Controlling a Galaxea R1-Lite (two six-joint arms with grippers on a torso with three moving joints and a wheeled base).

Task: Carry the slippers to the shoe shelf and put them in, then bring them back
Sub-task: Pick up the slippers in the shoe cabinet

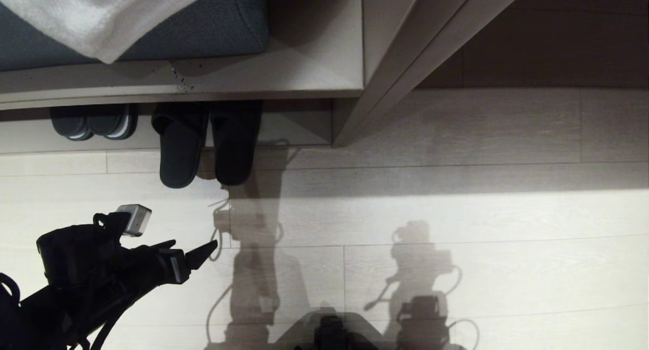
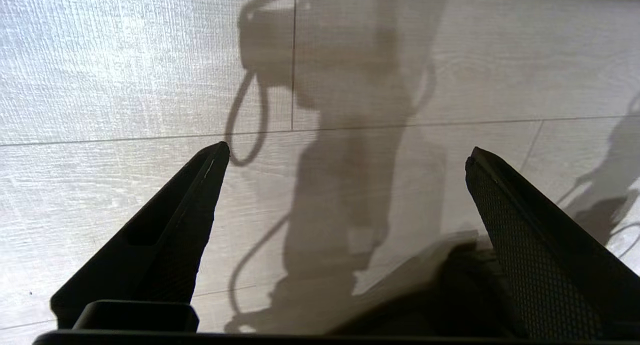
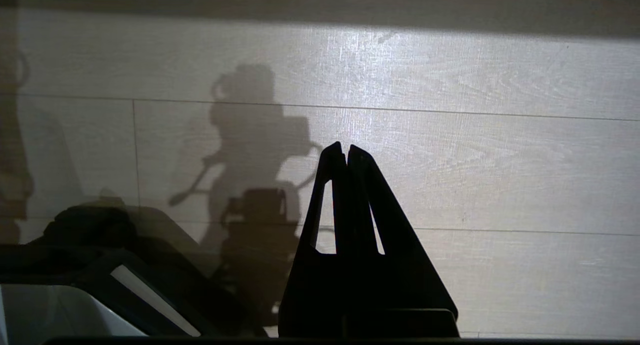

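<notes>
The black slippers (image 1: 178, 147) lie side by side with their toes inside the shoe shelf (image 1: 299, 127) and their heels sticking out onto the pale floor. My left gripper (image 1: 195, 249) hovers over the floor in front of them and to the left, well apart from them. Its jaws stand wide open in the left wrist view (image 2: 347, 150), with only bare floor and shadow between them. In the right wrist view my right gripper (image 3: 345, 147) is shut and empty over the floor; it does not show in the head view.
A second dark pair with pale sole edges (image 1: 94, 121) sits in the shelf to the left. Above it are the blue cushion (image 1: 213, 25) and a white towel (image 1: 101, 15). A slanted grey panel (image 1: 405, 50) stands to the right. My base (image 1: 329, 335) shows at the bottom.
</notes>
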